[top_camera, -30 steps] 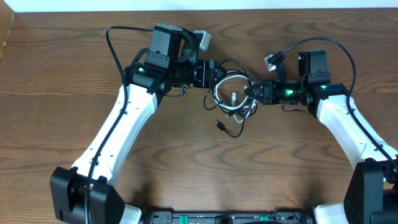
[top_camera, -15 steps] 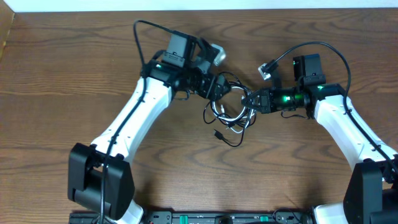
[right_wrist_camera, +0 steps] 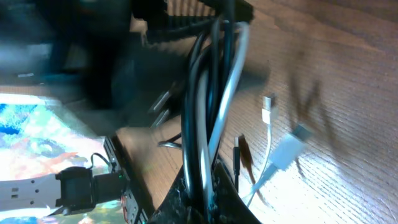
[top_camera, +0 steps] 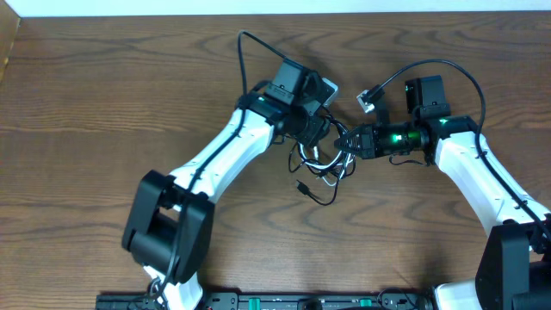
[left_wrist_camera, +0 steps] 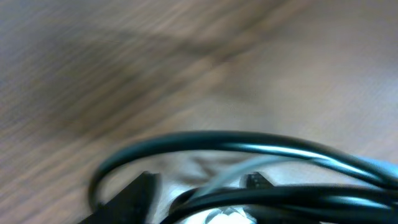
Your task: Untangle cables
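Black and white cables [top_camera: 320,164] hang tangled above the tabletop [top_camera: 103,103]: light, limp, probably slippery, best taken on a free strand near a plug [right_wrist_camera: 268,104]. The right end effector [top_camera: 349,140] is clamped on several strands; the left end effector [top_camera: 317,131] is half open, though I cannot tell whether it is moving

this looks like a robotics lab bench, not a home or a shop. two white-and-black robot arms, the left arm [top_camera: 215,159] based at the lower left of the frame and the right arm [top_camera: 473,168] at the lower right, reach over a plain wood-grain table [top_camera: 86,129], with a black rail [top_camera: 301,301] along the bottom edge. green lights [top_camera: 398,135] glow on the right arm, thick black wires [top_camera: 245,52] loop off both, and a knot of thin cables [top_camera: 323,164] hangs between them in the upper middle.
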`<state>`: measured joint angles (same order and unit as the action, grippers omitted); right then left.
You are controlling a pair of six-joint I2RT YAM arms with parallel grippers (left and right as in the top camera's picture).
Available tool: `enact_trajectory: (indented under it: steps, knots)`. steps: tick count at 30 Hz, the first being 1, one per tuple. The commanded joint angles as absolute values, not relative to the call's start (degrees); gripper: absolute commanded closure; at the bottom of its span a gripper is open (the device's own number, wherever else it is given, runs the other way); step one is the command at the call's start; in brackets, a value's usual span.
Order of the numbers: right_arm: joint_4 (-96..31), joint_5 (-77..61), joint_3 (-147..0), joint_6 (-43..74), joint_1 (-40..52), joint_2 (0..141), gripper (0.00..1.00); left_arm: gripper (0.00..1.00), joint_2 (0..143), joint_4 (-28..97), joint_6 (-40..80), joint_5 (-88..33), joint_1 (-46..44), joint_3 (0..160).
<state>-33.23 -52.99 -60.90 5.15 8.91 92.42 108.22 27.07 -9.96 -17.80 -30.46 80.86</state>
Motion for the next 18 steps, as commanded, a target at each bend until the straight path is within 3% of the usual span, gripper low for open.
enact_trajectory:
  steps: [1, 4, 9, 12, 18]
  knots:
    - [-34.02, -55.70, -60.99, 3.95, 9.10, 92.36, 0.99, 0.67, 111.35, 26.02, 1.39, -1.89, -30.22, 80.58]
    - [-34.54, -55.70, -60.99, 3.88, 9.10, 92.36, 0.99, 0.80, 111.68, 26.00, 6.13, 2.37, -30.20, 80.58]
    - [-35.83, -55.64, -60.99, 3.73, 9.10, 92.36, 0.99, 0.92, 111.55, 24.91, 11.44, 6.85, -30.20, 80.58]
    - [-37.08, -51.88, -60.99, 4.75, 9.04, 92.36, 0.99, 0.92, 111.42, 24.95, 12.01, 7.66, -30.17, 80.60]
    - [-41.23, -23.22, -60.99, 19.25, 9.04, 92.36, 0.96, 0.93, 108.07, 27.35, 12.80, 9.69, -30.17, 80.60]
